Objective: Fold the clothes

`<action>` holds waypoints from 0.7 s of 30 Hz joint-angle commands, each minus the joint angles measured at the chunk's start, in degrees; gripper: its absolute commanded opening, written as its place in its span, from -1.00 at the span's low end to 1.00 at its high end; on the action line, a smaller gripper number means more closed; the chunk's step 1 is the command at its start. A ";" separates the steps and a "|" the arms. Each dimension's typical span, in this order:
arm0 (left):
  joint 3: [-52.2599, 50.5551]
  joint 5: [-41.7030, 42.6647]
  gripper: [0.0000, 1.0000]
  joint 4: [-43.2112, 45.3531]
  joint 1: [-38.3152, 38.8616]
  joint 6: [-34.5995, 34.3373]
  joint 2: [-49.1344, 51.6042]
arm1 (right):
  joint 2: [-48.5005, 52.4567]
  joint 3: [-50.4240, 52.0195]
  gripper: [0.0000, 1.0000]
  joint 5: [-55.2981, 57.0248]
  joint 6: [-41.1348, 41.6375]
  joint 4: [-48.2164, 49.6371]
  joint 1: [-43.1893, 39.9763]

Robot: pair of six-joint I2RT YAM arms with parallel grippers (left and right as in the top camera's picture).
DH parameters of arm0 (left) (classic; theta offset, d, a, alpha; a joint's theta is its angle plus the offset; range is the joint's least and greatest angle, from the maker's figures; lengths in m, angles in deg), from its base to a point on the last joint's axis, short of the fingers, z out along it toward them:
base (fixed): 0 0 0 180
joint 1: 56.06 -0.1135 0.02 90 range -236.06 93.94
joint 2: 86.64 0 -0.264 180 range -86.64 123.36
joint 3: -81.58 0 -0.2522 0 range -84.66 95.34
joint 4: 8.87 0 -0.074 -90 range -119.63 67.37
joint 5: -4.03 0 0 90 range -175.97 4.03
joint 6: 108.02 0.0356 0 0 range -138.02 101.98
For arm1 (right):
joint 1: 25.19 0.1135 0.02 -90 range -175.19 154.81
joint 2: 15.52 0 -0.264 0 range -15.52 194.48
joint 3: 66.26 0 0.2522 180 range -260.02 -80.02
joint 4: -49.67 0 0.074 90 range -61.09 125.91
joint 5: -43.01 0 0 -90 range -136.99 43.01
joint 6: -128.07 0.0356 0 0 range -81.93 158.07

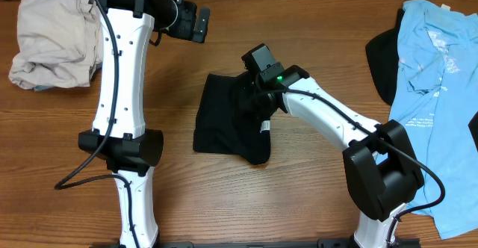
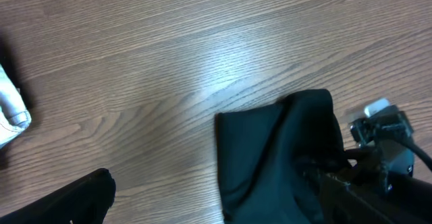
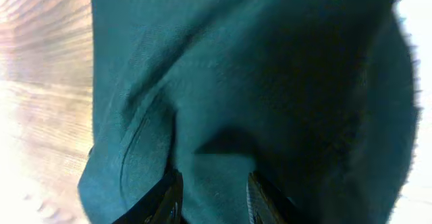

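Note:
A black T-shirt [image 1: 224,125] lies folded into a compact block at the table's middle; it also shows in the left wrist view [image 2: 270,156] and fills the right wrist view [image 3: 223,82]. My right gripper [image 1: 258,106] is down on its right part. Its fingers [image 3: 167,198] stand a moderate gap apart, pressed into the cloth, with black fabric between them. My left gripper [image 1: 196,22] hovers wide open at the back, left of the shirt and holding nothing; one dark finger [image 2: 74,200] shows over bare wood. A cream garment [image 1: 56,39] lies crumpled at the back left. A light-blue printed tee [image 1: 437,91] lies at the right.
Another dark cloth [image 1: 382,61] pokes out from under the light-blue tee's left edge. The left arm's white links [image 1: 119,91] stand between the cream garment and the black shirt. The right arm [image 2: 378,166] crosses the shirt's right side.

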 commanded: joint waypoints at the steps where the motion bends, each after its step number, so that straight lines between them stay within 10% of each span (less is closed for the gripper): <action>1: -0.24 -0.35 1.00 -0.09 -0.15 0.74 0.02 | -0.20 -0.31 -0.30 6.99 1.22 1.33 0.20; 21: -0.24 -0.35 0.99 -0.09 -0.09 1.16 0.02 | -0.11 -0.31 -0.29 16.68 1.01 5.81 -7.69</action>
